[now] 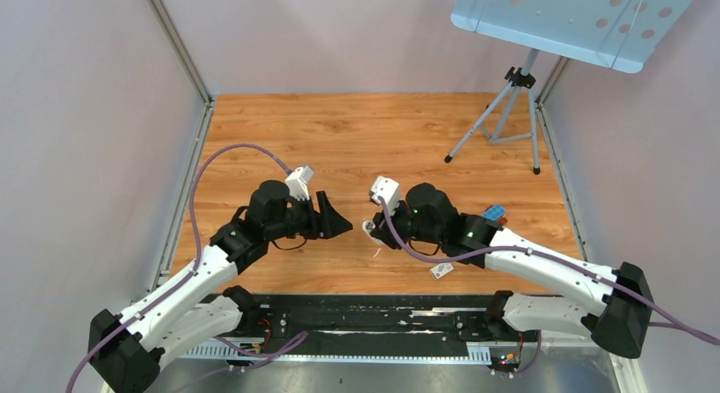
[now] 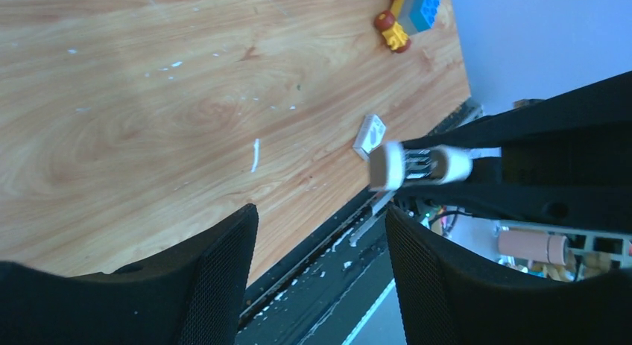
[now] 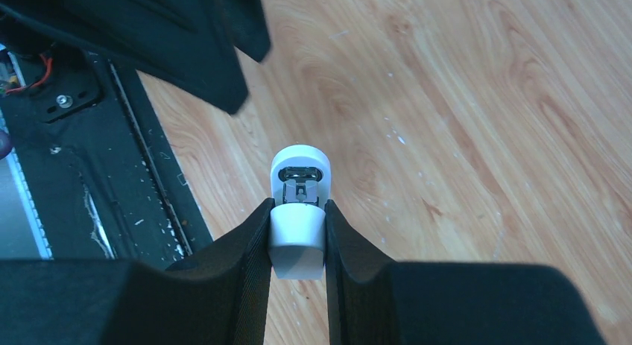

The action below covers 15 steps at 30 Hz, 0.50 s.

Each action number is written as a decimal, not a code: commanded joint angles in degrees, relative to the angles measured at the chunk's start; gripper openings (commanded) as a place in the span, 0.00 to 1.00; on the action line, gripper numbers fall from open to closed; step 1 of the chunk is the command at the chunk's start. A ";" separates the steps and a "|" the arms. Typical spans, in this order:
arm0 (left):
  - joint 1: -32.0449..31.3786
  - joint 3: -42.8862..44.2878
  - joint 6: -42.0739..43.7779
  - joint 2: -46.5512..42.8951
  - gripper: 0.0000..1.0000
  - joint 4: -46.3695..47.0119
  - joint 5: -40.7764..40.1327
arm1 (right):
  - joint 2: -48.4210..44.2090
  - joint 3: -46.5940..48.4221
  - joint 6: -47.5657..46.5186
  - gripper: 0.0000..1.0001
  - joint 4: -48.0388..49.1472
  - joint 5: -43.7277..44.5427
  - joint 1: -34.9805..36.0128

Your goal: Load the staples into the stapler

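in the right pincer (image 3: 296, 209) sits one stapler (image 3: 299, 166), one white box (image 1: 441, 271) nearby.

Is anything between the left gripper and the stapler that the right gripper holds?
Nothing visible. The open left gripper faces the stapler, clamped in the right gripper, across clear air; the small white box lies down on the table.

Wood-grain bench (image 1: 357, 130) flecked with pale specks, one short white streak (image 2: 255, 155) near its middle, small white box with a red mark (image 1: 441, 271) lying flat near the front edge, blue, yellow and red toy block vehicle (image 1: 493, 212) further right, grey tripod (image 1: 501, 126) standing at the far right
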 commanded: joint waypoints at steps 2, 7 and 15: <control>-1.86 -1.54 -2.50 1.94 0.65 9.99 4.37 | 5.43 4.95 0.95 0.12 2.59 2.16 4.38; -2.24 -1.54 -1.40 3.38 0.56 9.66 4.66 | 8.17 6.91 -0.71 0.11 3.51 5.85 7.07; -2.31 -2.90 -1.88 3.37 0.39 9.56 4.35 | 9.49 7.78 -0.78 0.10 5.03 7.18 8.57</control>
